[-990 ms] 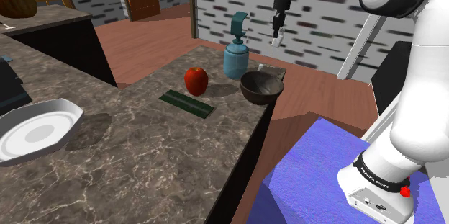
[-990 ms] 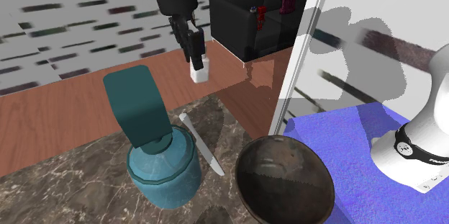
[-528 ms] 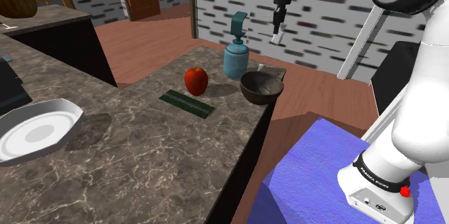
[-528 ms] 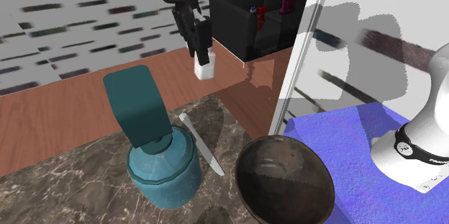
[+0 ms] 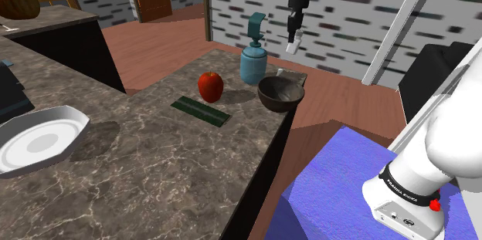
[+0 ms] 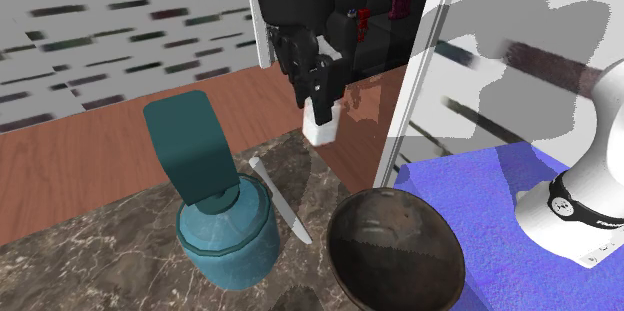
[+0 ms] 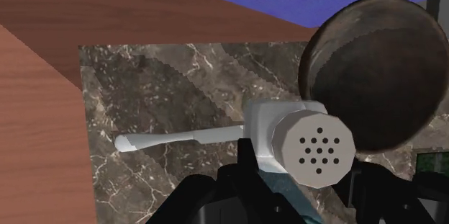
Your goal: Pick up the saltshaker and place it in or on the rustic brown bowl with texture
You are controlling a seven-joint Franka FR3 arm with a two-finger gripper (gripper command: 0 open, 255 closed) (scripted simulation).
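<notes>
Single-arm workcell, transfer stage – the jaws are closed on the white saltshaker [image 6: 321,129], whose body hangs below the black fingers [image 6: 319,97], clear of every surface. In the shoulder view the saltshaker [image 5: 291,47] sits high over the far end of the marbled tabletop [image 5: 154,165], above and to the right of the teal pump dispenser [image 5: 253,62] and above the dark brown bowl [image 5: 279,101]. In the wrist view the perforated round cap of the saltshaker [image 7: 311,148] faces the camera, and its outline overlaps the near rim of the bowl [image 7: 374,71]; under it a grey knife [image 7: 180,140] lies flat on the stone. In the second exterior view the knife [image 6: 281,203] lies between the dispenser [image 6: 226,231] and the bowl [image 6: 395,255], touching neither – the bowl is upright with nothing in it. Also on the tabletop, in the shoulder view: a red apple [image 5: 210,86] just beside the dispenser, a dark green flat bar [image 5: 201,111] in front of the apple, and a white plate [image 5: 39,143] well apart at the left edge. The blue-topped stand [image 5: 340,192] occupies the lower right
</notes>
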